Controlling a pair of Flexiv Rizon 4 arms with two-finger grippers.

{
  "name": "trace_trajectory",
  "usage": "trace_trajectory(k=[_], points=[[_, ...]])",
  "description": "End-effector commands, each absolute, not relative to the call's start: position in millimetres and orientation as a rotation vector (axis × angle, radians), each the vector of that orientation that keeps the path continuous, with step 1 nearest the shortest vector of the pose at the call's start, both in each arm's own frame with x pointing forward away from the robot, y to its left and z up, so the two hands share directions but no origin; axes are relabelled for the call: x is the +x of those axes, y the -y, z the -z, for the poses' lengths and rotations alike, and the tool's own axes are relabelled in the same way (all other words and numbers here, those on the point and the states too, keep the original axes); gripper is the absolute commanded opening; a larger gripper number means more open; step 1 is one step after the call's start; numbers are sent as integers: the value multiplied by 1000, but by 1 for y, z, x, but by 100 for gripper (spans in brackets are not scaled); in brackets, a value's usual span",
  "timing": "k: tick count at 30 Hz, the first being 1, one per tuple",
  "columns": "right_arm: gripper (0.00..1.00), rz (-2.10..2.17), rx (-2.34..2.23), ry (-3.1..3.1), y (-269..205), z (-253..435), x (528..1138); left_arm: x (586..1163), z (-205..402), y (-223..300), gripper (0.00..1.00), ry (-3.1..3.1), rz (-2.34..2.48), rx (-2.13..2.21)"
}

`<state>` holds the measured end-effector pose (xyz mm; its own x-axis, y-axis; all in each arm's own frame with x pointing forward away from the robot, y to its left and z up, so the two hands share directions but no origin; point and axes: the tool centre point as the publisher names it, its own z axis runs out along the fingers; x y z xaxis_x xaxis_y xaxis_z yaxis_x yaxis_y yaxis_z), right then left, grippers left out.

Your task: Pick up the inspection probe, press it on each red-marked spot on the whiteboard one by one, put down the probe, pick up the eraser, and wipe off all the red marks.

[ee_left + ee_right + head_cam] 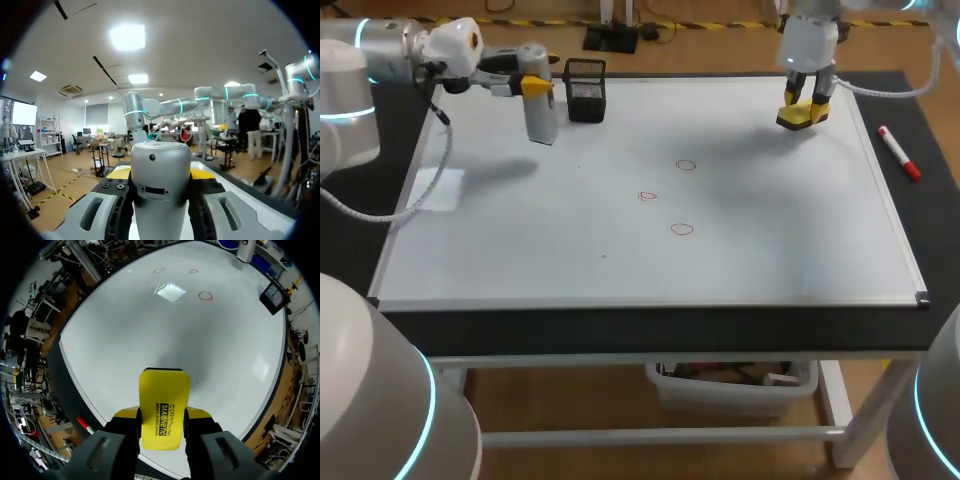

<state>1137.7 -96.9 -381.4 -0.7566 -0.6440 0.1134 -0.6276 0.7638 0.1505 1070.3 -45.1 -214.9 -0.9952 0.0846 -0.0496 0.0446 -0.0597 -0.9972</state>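
I am holding the inspection probe (542,118) in my left gripper (534,86) at the upper left of the head view, with the fingers clamped on its grey body from both sides. I cannot tell whether its lower end is touching the whiteboard (520,250). It is hanging just beside the black mesh holder (585,90), so I am judging that any sideways drift while setting it down could knock the holder over.

My right gripper (804,100) is clamped on the yellow eraser (802,116) at the upper right. The three red marks (682,229) are sitting unwiped near the middle of the frame, well apart from the eraser.

I am expecting the wipe to be the risky part. If the eraser meets the board tilted, only one edge will be rubbing and it may smear or skip a mark. Pressing too hard could twist it out of the fingers. A wide stroke toward the right edge could also brush the red marker (898,152) lying on the desk (930,200) beside the board.
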Motion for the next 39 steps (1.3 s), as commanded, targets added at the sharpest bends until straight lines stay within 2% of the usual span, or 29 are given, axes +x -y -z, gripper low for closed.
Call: trace_trajectory(k=[1, 14, 28, 39], points=[[0, 148, 1019, 2799, 98, 379, 1137, 1063, 210, 37, 0, 2275, -2406, 199], [0, 156, 1034, 2797, 95, 377, 1138, 1062, 208, 25, 0, 2283, -2424, 229], [0, 79, 1328, 2683, 14, 376, 1106, 1062, 208, 25, 0, 2283, -2424, 229], [0, 52, 1605, 2560, -75, 376, 1058, 1062, 208, 25, 0, 2283, -2424, 229]])
